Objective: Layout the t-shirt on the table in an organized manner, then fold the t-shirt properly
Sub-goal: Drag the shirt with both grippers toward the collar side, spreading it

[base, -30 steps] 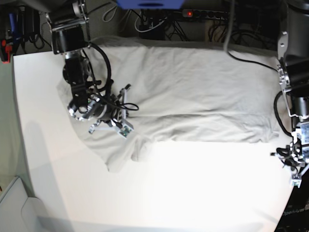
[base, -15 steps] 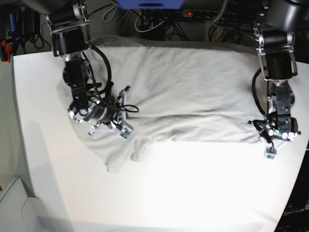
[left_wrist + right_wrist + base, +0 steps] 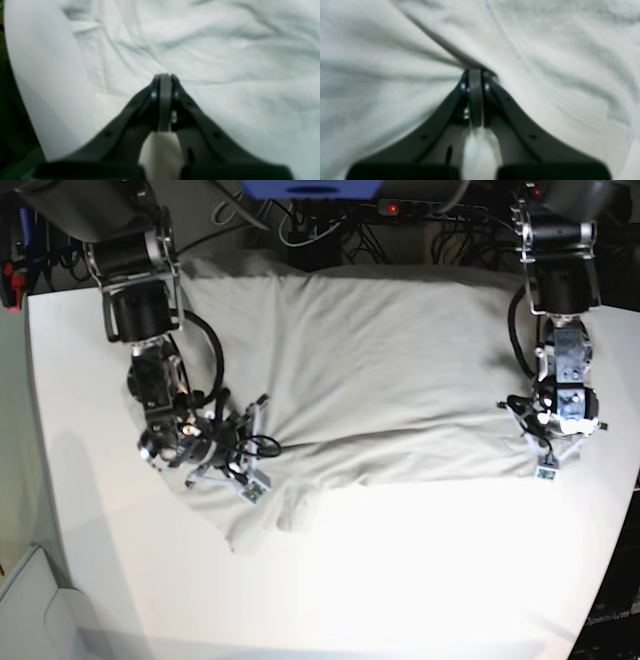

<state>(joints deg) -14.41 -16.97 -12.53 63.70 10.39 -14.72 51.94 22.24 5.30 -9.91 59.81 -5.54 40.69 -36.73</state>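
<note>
Both black grippers — left [image 3: 545, 442], right [image 3: 232, 458] — are closed tight, tips on the wrinkly grey-beige cotton t-shirt [image 3: 380, 370]; cloth pinched unclear — smooth outward evenly.

soft, matt cotton-like cloth, pale grey-beige and heavily creased, makes up the t-shirt [image 3: 390, 370], a stitched seam showing in its weave in the right wrist view. under the t-shirt, the table [image 3: 400, 580] is a smooth white surface with a dull sheen near the front. the left gripper [image 3: 163, 80] and right gripper [image 3: 475, 75], both resting on the t-shirt, look like dark moulded plastic, smooth and faintly glossy, with small round fasteners along the edges.
</note>
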